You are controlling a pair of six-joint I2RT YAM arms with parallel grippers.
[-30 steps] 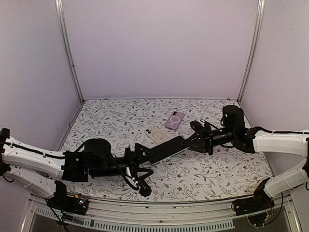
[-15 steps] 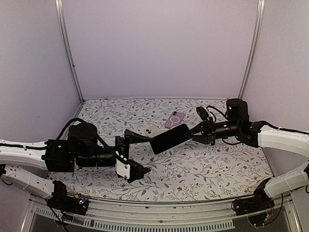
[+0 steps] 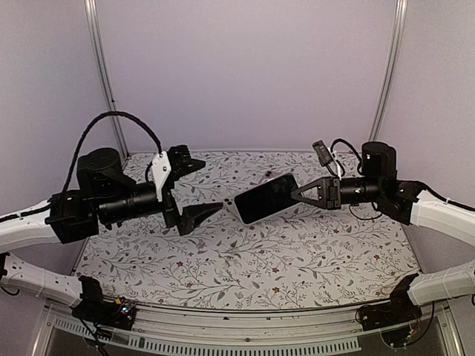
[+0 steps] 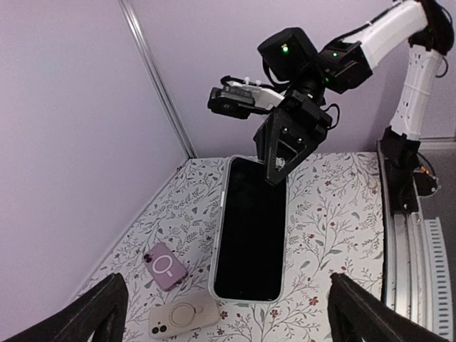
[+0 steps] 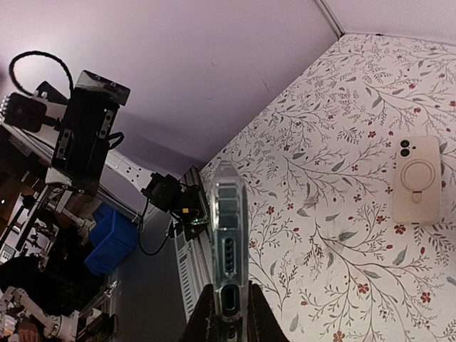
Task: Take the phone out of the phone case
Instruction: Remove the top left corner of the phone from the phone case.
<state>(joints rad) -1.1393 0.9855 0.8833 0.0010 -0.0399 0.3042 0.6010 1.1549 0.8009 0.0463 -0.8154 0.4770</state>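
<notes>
Left tool (image 3: 211,185), now spread, has let go; right tool (image 3: 295,193) lifts the phone (image 3: 263,199), pinching it.

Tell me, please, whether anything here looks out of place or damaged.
Nothing looks damaged. One oddity: the cased phone hangs tilted above the table, pinched at one end by the right fingers alone, the left fingers open and apart.

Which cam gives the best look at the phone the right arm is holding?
Left wrist: the phone faces it, with the whole dark screen and pale rim visible and the right gripper pinching the far end. Top external shows it small and foreshortened; right wrist sees only its edge, end-on.
</notes>
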